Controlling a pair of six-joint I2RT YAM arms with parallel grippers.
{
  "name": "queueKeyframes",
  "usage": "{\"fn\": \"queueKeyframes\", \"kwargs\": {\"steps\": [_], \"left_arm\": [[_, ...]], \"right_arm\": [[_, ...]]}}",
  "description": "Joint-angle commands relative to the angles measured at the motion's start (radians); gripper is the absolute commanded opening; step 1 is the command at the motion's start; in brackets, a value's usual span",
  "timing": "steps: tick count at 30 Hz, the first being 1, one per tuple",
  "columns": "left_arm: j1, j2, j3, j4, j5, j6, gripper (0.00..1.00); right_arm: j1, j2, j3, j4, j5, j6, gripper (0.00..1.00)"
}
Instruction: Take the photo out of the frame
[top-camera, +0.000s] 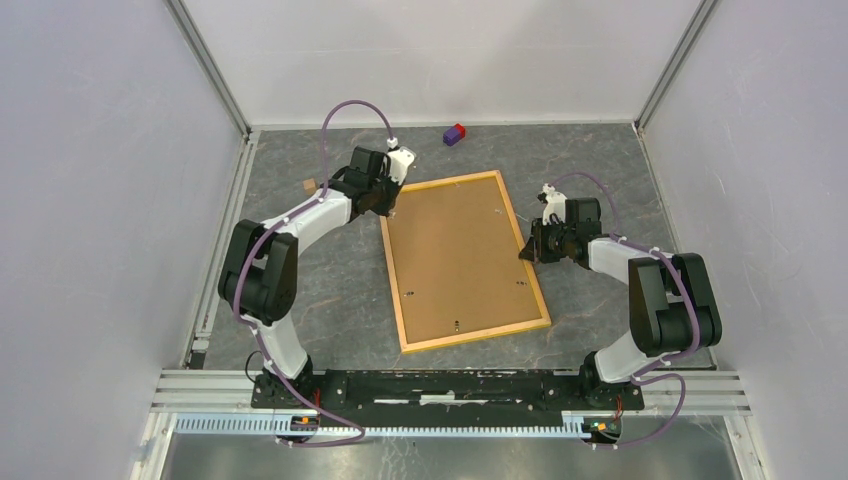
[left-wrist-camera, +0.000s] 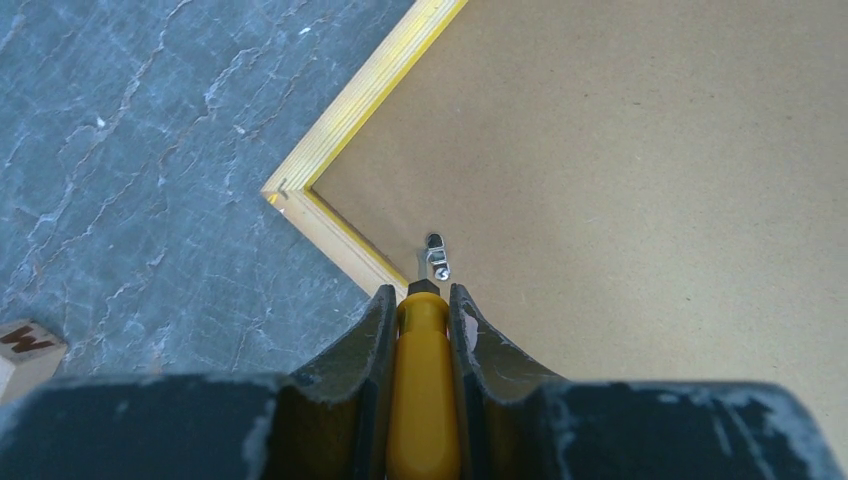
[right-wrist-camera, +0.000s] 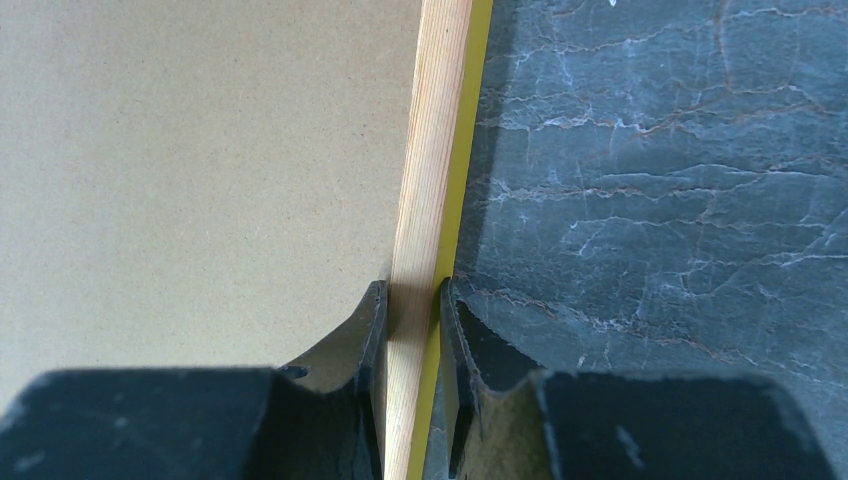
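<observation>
The frame (top-camera: 395, 290) lies face down on the grey table, its brown fibreboard back (top-camera: 460, 255) up, with small metal clips on it. The photo is hidden under the back. My left gripper (top-camera: 383, 205) is at the frame's far left corner, shut on a yellow-handled screwdriver (left-wrist-camera: 424, 380). The screwdriver's tip touches a metal clip (left-wrist-camera: 437, 258) just inside the yellow border (left-wrist-camera: 350, 110). My right gripper (top-camera: 527, 252) is shut on the frame's right border (right-wrist-camera: 432, 150), one finger on the back side and one on the outer side.
A purple and red block (top-camera: 454, 134) lies near the back wall. A small wooden letter block (left-wrist-camera: 25, 350) sits on the table left of the frame's far corner; it also shows in the top view (top-camera: 310, 184). White walls enclose the table on three sides.
</observation>
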Motion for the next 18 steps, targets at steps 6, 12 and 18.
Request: {"fn": "queueKeyframes", "kwargs": {"steps": [6, 12, 18], "left_arm": [[-0.02, -0.036, -0.028, -0.101, 0.183, 0.035, 0.02], [-0.018, -0.057, -0.002, -0.093, 0.142, 0.0, 0.02], [-0.011, -0.096, 0.042, -0.111, 0.17, -0.056, 0.02]], "right_arm": [[0.026, 0.089, -0.056, -0.144, 0.011, -0.05, 0.0], [0.026, 0.086, -0.05, -0.141, 0.013, -0.061, 0.0], [0.028, 0.081, -0.015, -0.151, 0.079, -0.176, 0.0]]}}
